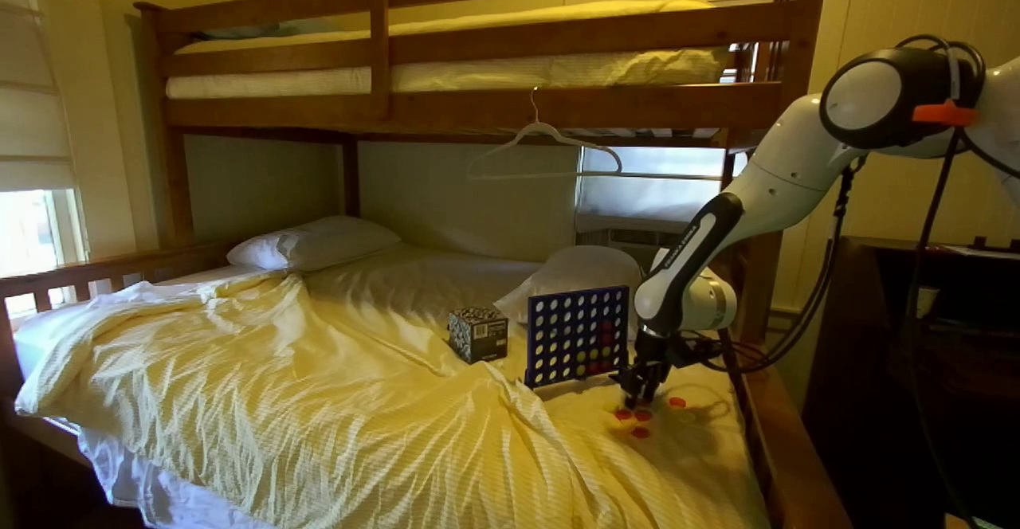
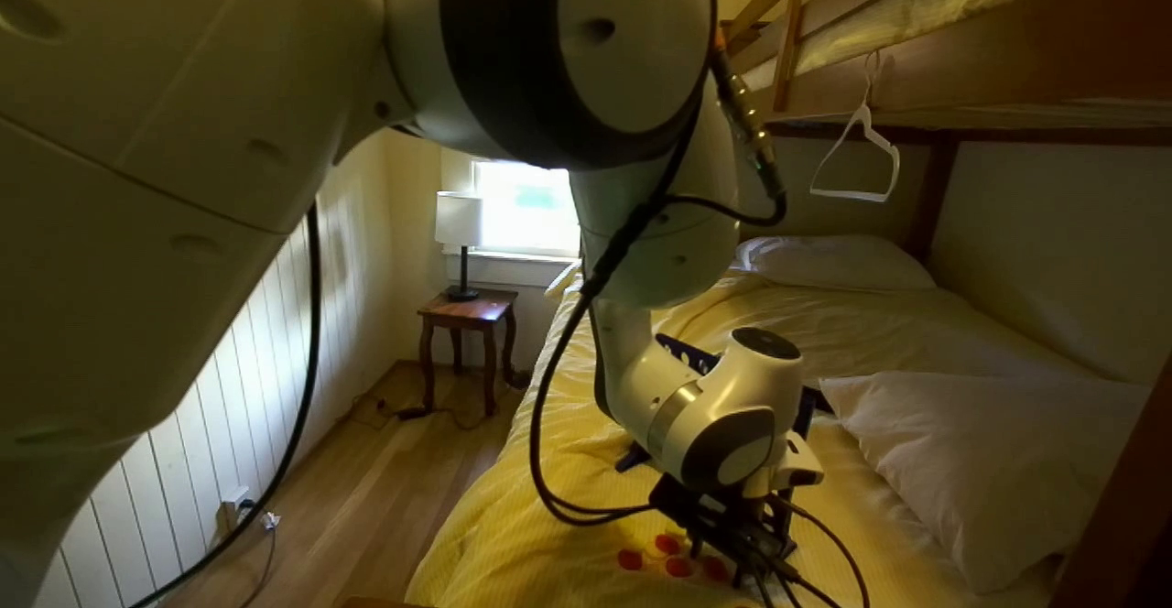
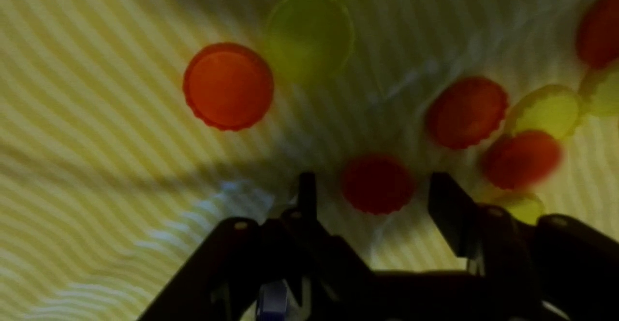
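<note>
My gripper (image 3: 372,178) points down at the yellow striped bedspread, its fingers apart. A dark red disc (image 3: 378,184) lies between the fingertips, with a gap on each side. Other red discs (image 3: 228,86) and yellow discs (image 3: 310,36) lie around it, several in a cluster to the right in the wrist view. In an exterior view the gripper (image 1: 639,397) is low over the bed beside several red discs (image 1: 640,432). A blue upright grid frame (image 1: 576,334) with a few discs in its slots stands close to the gripper. The arm partly hides the frame (image 2: 685,353) in an exterior view.
A dark patterned box (image 1: 478,334) stands on the bed beside the frame. A pillow (image 1: 586,270) lies behind the frame. The wooden bed rail (image 1: 785,441) runs along the near end. The upper bunk (image 1: 478,107) and a hanging white hanger (image 1: 550,150) are overhead.
</note>
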Controlling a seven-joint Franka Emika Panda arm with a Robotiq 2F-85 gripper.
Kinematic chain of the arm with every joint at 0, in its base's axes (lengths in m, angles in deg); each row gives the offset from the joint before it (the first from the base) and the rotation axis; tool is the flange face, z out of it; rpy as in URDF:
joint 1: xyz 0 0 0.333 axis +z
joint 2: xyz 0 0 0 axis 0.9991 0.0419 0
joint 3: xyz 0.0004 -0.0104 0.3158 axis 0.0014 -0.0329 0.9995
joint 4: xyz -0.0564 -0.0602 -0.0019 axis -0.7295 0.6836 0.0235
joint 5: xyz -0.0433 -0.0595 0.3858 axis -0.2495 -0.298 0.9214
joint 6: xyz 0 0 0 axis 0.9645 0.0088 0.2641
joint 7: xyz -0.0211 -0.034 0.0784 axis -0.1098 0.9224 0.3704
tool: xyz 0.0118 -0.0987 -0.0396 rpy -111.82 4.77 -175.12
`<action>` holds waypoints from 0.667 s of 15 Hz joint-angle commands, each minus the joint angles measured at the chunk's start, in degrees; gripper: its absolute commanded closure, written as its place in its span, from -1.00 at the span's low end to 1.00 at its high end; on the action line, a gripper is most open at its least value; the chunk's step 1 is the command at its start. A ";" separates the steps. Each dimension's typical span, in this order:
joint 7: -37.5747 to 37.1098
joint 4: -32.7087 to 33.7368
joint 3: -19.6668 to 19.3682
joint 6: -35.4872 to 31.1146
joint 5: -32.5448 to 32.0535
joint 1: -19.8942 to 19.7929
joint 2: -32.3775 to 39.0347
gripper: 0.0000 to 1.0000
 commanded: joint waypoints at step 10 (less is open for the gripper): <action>2.14 1.19 1.53 -0.96 2.92 -1.50 0.82 0.11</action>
